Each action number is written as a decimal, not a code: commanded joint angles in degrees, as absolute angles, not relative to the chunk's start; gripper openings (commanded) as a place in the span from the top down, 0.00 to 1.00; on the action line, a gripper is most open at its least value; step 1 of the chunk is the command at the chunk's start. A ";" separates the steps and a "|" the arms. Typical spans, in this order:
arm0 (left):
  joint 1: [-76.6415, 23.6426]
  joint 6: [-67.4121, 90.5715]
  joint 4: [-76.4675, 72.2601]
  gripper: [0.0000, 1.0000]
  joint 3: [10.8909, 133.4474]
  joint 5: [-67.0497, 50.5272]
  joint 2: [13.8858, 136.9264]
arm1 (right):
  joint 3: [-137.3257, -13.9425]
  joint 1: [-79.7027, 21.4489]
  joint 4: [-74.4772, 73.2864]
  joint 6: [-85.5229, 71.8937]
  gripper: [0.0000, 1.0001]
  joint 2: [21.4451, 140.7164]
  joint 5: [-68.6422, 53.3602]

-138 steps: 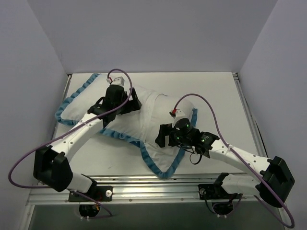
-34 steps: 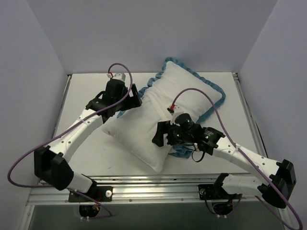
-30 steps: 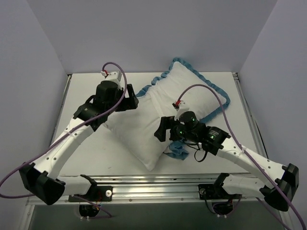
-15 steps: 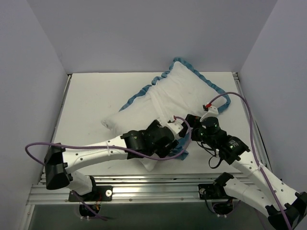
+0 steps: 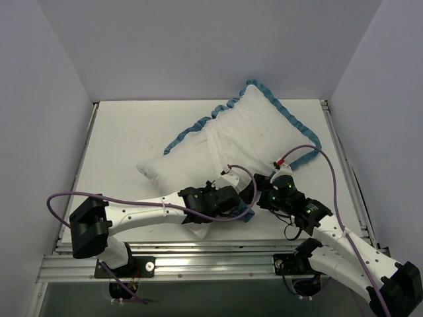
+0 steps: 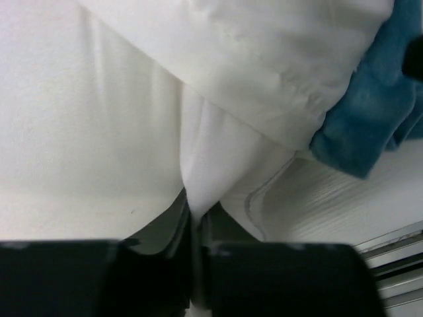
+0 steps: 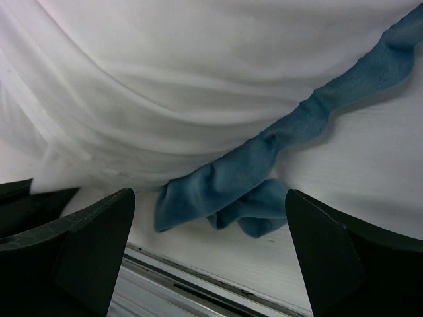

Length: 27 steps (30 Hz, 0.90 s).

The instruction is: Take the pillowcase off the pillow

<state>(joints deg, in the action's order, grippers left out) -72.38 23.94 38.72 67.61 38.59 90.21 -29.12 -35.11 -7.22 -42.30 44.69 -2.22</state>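
The pillowcase (image 5: 258, 125) lies white side out across the far right of the table, its blue ruffle (image 5: 246, 212) bunched at the near end. The plain white pillow (image 5: 172, 175) sticks out of it toward the near left. In the left wrist view my left gripper (image 6: 195, 218) is shut on a fold of the pillow (image 6: 198, 165) that comes out from under the pillowcase's hem (image 6: 291, 112). Seen from above, it (image 5: 232, 199) sits at the pillow's near edge. My right gripper (image 7: 211, 264) stands open just in front of the bunched ruffle (image 7: 231, 191), touching nothing.
The white table (image 5: 119, 139) is walled on the left, back and right. A metal rail (image 5: 198, 261) runs along the near edge, also seen as the rail (image 7: 198, 290) right below the right gripper. Both arms crowd the near middle.
My left arm has swung from the pillow's far left side to its near edge and shut on the white fold. The right arm has shifted to the right.
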 commanded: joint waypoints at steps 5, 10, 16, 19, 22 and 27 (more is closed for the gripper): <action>-68.38 28.92 31.73 0.98 61.35 33.49 83.59 | -21.01 -34.98 9.83 -49.48 0.09 45.70 -10.36; -68.20 29.53 29.36 0.98 61.70 29.62 81.57 | -17.23 -35.07 18.45 -51.41 0.10 49.47 -14.59; -68.12 29.88 29.18 0.98 64.42 27.25 80.86 | -15.56 -36.03 25.48 -52.29 0.10 52.82 -15.73; -67.85 29.71 30.14 0.98 66.18 27.51 81.12 | -14.94 -36.47 28.37 -52.56 0.13 54.40 -16.26; -67.24 29.62 30.41 0.98 67.23 27.51 80.86 | -14.24 -37.26 29.88 -53.35 0.19 55.45 -16.44; -64.69 30.06 31.29 0.98 68.81 26.90 80.68 | -14.15 -38.23 30.59 -54.05 0.25 55.81 -16.44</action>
<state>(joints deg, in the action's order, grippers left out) -66.39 28.38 32.60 65.10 28.45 82.28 -14.24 -37.39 26.65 -53.06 55.86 -15.62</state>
